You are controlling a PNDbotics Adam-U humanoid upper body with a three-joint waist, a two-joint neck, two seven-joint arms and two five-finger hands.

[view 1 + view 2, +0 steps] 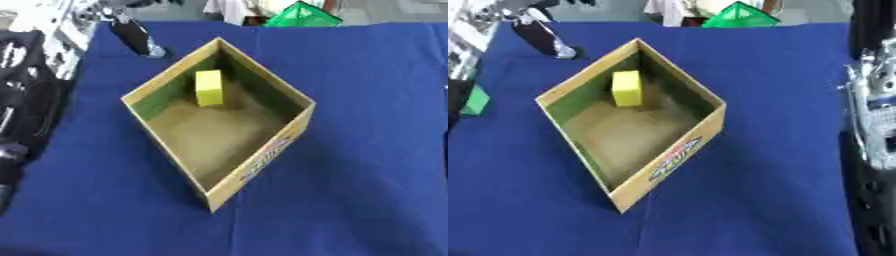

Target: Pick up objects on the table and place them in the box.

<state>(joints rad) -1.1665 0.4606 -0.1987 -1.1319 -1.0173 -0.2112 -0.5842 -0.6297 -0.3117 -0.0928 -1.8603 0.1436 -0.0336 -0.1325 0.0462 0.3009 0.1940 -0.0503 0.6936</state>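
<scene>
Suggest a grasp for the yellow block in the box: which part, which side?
Probably from above. The yellow block stands upright against a far inner wall of the cardboard box, so the walls block a side approach. Pinch its upper part across the two free side faces; the back face sits against the wall.

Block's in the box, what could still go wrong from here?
1. The yellow block stands on end against the far wall of the cardboard box; another drop could topple it.
2. The left hand hovers at the blue cloth's far-left edge.
3. The left hand is open, but the right isn't clearly visible, so its readiness can't be judged.
</scene>
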